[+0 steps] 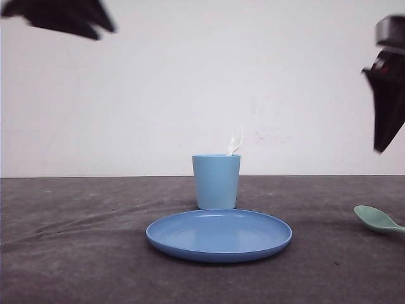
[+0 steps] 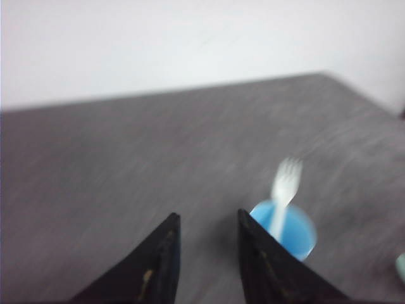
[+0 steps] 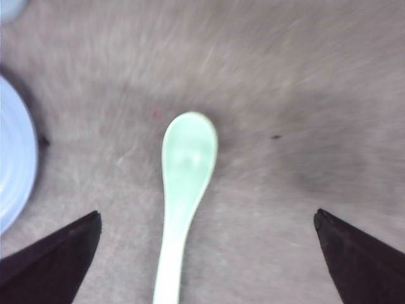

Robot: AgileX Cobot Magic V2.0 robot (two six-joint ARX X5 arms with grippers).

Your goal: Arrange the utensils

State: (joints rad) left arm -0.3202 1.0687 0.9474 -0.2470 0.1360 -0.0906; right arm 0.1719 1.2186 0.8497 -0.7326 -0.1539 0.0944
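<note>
The white fork (image 1: pixel 235 142) stands tines up in the light blue cup (image 1: pixel 216 182), leaning a little toward one o'clock against the rim. The cup sits upright at twelve o'clock of the round blue plate (image 1: pixel 219 235), just behind it; whether the two touch I cannot tell. Both rest on the dark grey table (image 1: pixel 76 247).

The left gripper (image 2: pixel 207 218) hangs high above the table with nothing between its fingers (image 2: pixel 166 253); they stand a narrow gap apart and touch nothing. In its wrist view, somewhat blurred, the cup and fork lie just beside the tip of one finger, lower down on the table.

The mint-green spoon (image 3: pixel 183 183) lies flat on the table at about three o'clock from the plate, well apart from it, bowl up. The right gripper (image 3: pixel 207 218) hovers over it with its fingers (image 3: pixel 54 253) spread wide, one to each side of the handle, neither touching the spoon. In the front view that arm is raised, a dark shape at the right edge, clearly above the table.
</note>
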